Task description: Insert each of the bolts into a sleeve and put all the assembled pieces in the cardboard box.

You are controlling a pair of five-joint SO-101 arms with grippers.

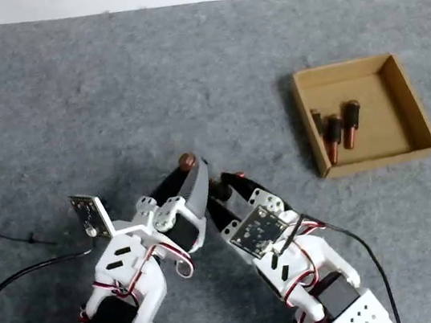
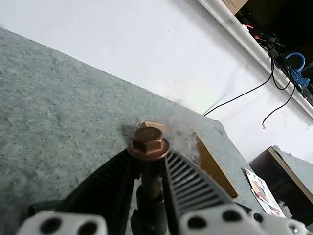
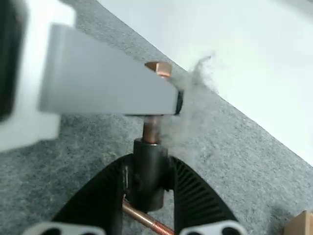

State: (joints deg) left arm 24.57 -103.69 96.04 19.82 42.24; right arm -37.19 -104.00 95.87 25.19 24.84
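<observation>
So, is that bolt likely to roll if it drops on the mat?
Probably only in a tight arc: the bolt has a head wider than its shank. The fuzzy mat should damp it. Looks metal, so stiff.

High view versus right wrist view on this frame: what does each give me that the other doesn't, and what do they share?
High view: the inside of the cardboard box, with three assembled pieces lying in it. Right wrist view: the dark sleeve clamped in the right gripper, the shaft of the bolt meeting the sleeve's top, and a threaded copper rod beneath the sleeve. Shared: the bolt's copper head at the tip of the left gripper, with the right gripper close beside it.
</observation>
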